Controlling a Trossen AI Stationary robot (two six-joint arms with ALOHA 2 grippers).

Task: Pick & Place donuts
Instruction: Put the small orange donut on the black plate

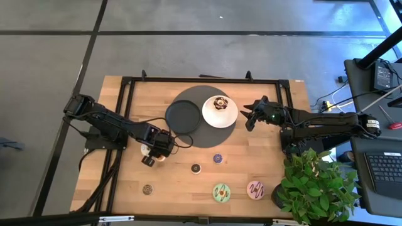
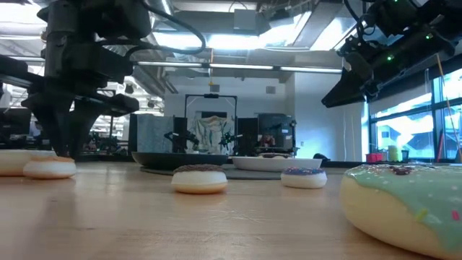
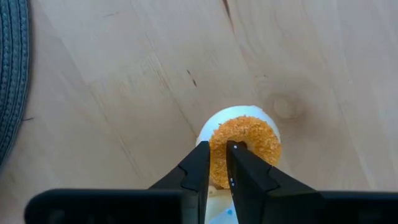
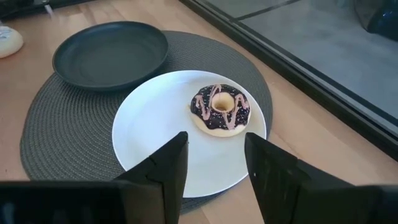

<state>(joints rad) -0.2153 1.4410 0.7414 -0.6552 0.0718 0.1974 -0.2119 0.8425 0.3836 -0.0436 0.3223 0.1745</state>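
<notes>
My left gripper [image 1: 155, 155] [image 3: 217, 152] stands over the table's left middle, part open over an orange mini donut [image 3: 245, 142] [image 2: 49, 167]. A chocolate donut with pink stripes [image 4: 220, 107] [image 1: 219, 103] lies on the white plate [image 4: 155, 134]. My right gripper [image 1: 250, 117] [image 4: 214, 165] hovers open just right of that plate, touching nothing. Flat on the wood lie a brown mini donut [image 1: 196, 168] [image 2: 200, 178], a purple one [image 1: 218, 158] [image 2: 304, 176], another brown one [image 1: 147, 188], a green donut [image 1: 221, 192] [image 2: 404, 202] and a pink one [image 1: 255, 189]. My left gripper is lined up to pinch the orange mini donut's ring [image 3: 217, 140] on the side nearest the fingers. One finger [image 3: 239, 155] reaches into the hole, the other [image 3: 198, 163] stands outside the rim. The fingers come from above, pointing down. The donut lies flat on the table.
An empty black plate [image 1: 182, 116] [image 4: 111, 55] sits beside the white plate on a round grey mat [image 1: 204, 139]. A potted plant [image 1: 314, 185] stands at the table's near right corner. A black frame [image 1: 125, 85] runs along the table's edges. Another pale donut [image 2: 13, 160] lies by the left gripper.
</notes>
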